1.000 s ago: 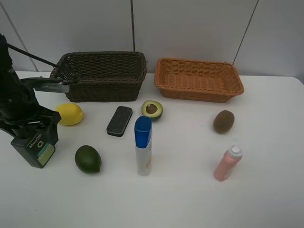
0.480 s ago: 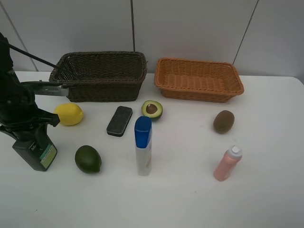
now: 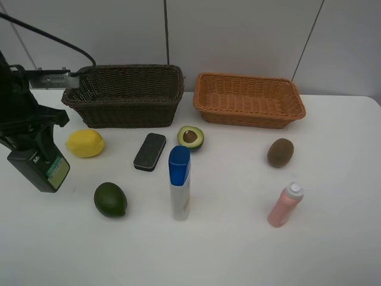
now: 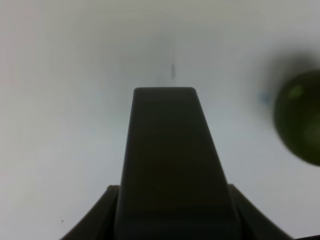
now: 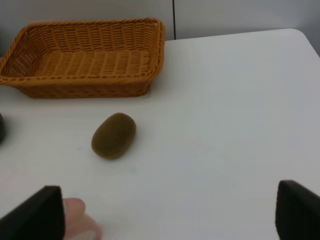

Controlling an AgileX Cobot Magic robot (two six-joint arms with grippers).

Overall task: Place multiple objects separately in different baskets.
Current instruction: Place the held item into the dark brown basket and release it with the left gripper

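Item in hand: box, dark green, at the far left of the desk (image 3: 238, 250). The left hand (image 3: 31, 134) is clamped on its upper part and the body hangs tilted below; the left wrist view shows its dark body (image 4: 170, 165) between the two fingers (image 4: 107, 210). Whether its base is clear of the desk cannot be told for certain. Right hand (image 5: 172, 212): fingers wide apart, holding nothing, above the desk near the kiwi (image 5: 114, 135) and the pink bottle (image 3: 284, 205). Loose on the desk: lemon (image 3: 86, 143), just beside the held box; whole avocado (image 3: 110, 199); eraser block (image 3: 149, 151); half avocado (image 3: 190, 137); blue-capped bottle (image 3: 179, 183), upright. Receptacles, both with nothing seen inside: dark brown basket (image 3: 131, 113) at rear left, orange basket (image 3: 250, 116) at rear right. Hazards, as judged: a grip taken high on a tilted box may let it swing or slip out in transit. A low carry could catch the dark basket's tall near wall and shove or tip the basket. A sweep near the lemon may set it rolling. A release from height could topple the box over the rim.
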